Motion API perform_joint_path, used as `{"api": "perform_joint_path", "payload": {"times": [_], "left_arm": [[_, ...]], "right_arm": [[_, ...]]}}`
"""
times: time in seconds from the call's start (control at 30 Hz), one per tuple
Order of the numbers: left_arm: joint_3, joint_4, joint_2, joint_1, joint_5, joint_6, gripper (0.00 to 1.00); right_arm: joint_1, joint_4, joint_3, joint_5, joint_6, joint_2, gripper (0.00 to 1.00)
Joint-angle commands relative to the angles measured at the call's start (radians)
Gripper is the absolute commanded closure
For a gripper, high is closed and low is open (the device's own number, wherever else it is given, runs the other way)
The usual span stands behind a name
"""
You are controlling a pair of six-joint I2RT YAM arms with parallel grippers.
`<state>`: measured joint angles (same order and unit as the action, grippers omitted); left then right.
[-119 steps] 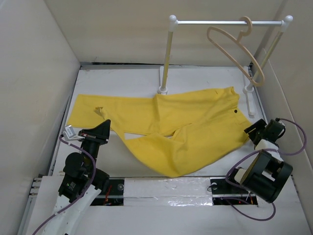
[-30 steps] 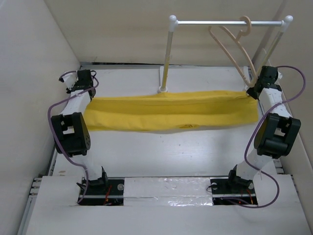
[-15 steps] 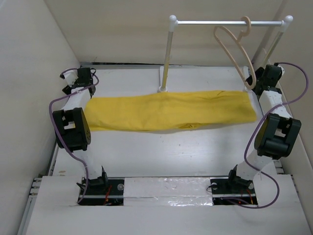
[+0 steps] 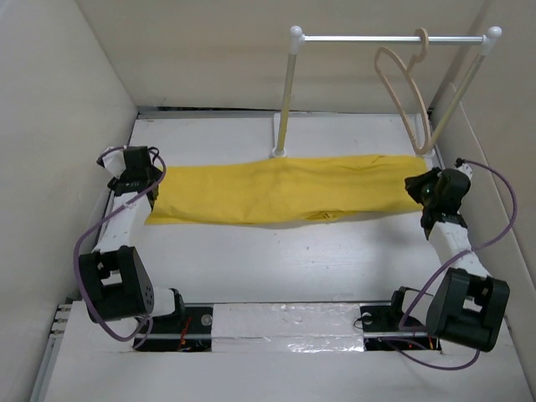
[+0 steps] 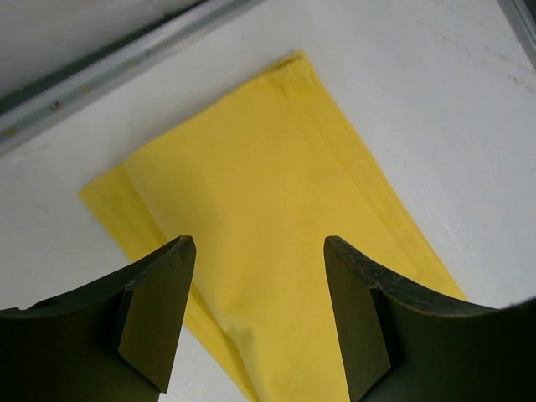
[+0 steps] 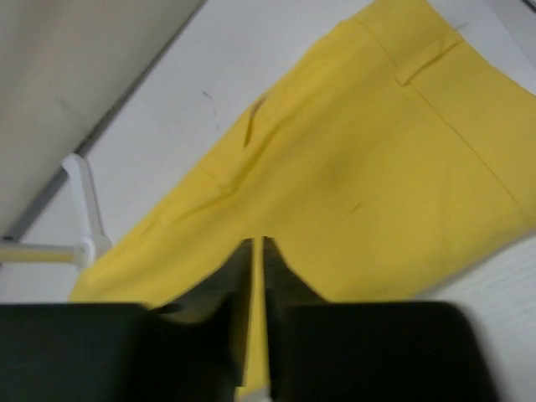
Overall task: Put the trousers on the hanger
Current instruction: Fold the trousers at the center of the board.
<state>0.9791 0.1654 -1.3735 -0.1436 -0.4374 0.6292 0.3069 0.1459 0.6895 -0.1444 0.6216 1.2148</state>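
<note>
**A:** Start at the left gripper (image 5: 258, 247). What is it doing?

**B:** It is released. Its jaws stand wide apart above the leg end of the trousers (image 4: 285, 191) and hold nothing.

**A:** And the right gripper (image 6: 258, 244)?

**B:** Its fingers are drawn almost together, with a thin yellow strip in the slit. I cannot tell whether it pinches cloth or the cloth only shows through. It sits at the waistband end.

**A:** So where does the garment lie?

**B:** Flat on the tabletop (image 4: 276, 260). From above it is one long band running from 9 o'clock to 3 o'clock, and the legs seem to be laid together.

**A:** And the hanger (image 4: 406, 100)?

**B:** It hangs bare by its hook on the white rail (image 4: 368, 38), at about 1 o'clock. Its lower end is near the waistband.

**A:** How far along is the task?

**B:** Partway, I'd judge. The cloth looks straightened and ready, but passing it through the hanger and draping it there is all left to do.
</note>
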Motion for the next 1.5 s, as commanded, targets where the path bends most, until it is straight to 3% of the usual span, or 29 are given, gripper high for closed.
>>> {"api": "perform_joint_path", "payload": {"times": [0.0, 0.1, 0.2, 0.23, 0.33, 0.37, 0.6, 0.67, 0.7, 0.73, 0.8, 0.87, 0.9, 1.0, 1.23, 1.37, 1.43, 1.47], "left_arm": [[-0.094, -0.010, 0.042, -0.025, 0.152, 0.072, 0.40], [-0.148, 0.000, 0.031, -0.036, 0.193, 0.118, 0.40], [-0.210, -0.038, 0.034, -0.036, 0.218, 0.144, 0.35], [-0.236, -0.049, 0.033, -0.036, 0.224, 0.147, 0.32], [-0.260, -0.072, 0.002, -0.036, 0.236, 0.156, 0.30], [-0.260, -0.075, -0.022, -0.036, 0.235, 0.158, 0.30], [-0.246, -0.109, -0.107, -0.036, 0.232, 0.176, 0.35], [-0.243, -0.116, -0.130, -0.036, 0.221, 0.184, 0.39], [-0.240, -0.116, -0.136, -0.036, 0.212, 0.191, 0.42], [-0.238, -0.121, -0.142, -0.036, 0.210, 0.193, 0.43], [-0.234, -0.133, -0.159, -0.036, 0.203, 0.198, 0.47], [-0.229, -0.139, -0.170, -0.036, 0.203, 0.199, 0.57], [-0.227, -0.144, -0.171, -0.036, 0.206, 0.196, 0.78], [-0.221, -0.118, -0.168, -0.036, 0.190, 0.181, 1.00], [-0.209, 0.032, -0.070, -0.036, 0.091, 0.164, 1.00], [-0.256, 0.112, 0.103, -0.036, 0.010, 0.178, 1.00], [-0.278, 0.117, 0.180, -0.036, -0.003, 0.170, 1.00], [-0.301, 0.102, 0.242, -0.045, 0.034, 0.150, 1.00]], "right_arm": [[0.003, 0.112, -0.114, 0.031, -0.016, -0.108, 0.98], [0.059, 0.171, -0.244, -0.001, -0.023, -0.141, 1.00], [0.116, 0.176, -0.301, -0.017, -0.045, -0.138, 0.69], [0.129, 0.187, -0.307, -0.032, -0.051, -0.111, 0.50], [0.161, 0.199, -0.297, -0.102, -0.072, -0.037, 0.33], [0.161, 0.225, -0.288, -0.148, -0.069, 0.026, 0.33], [0.150, 0.342, -0.245, -0.215, 0.004, 0.253, 0.38], [0.139, 0.353, -0.217, -0.216, 0.019, 0.285, 0.54], [0.139, 0.359, -0.214, -0.221, 0.030, 0.296, 0.67], [0.139, 0.389, -0.217, -0.221, 0.042, 0.304, 0.89], [0.139, 0.437, -0.245, -0.241, 0.076, 0.298, 0.98], [0.139, 0.437, -0.261, -0.225, 0.078, 0.260, 1.00], [0.150, 0.428, -0.263, -0.221, 0.073, 0.243, 1.00], [0.170, 0.376, -0.280, -0.195, 0.050, 0.164, 1.00], [0.325, 0.210, -0.412, -0.225, -0.042, -0.107, 1.00], [0.490, 0.039, -0.453, -0.329, -0.141, -0.334, 1.00], [0.506, -0.087, -0.449, -0.342, -0.174, -0.481, 1.00], [0.506, -0.098, -0.462, -0.331, -0.174, -0.524, 0.93]]}}
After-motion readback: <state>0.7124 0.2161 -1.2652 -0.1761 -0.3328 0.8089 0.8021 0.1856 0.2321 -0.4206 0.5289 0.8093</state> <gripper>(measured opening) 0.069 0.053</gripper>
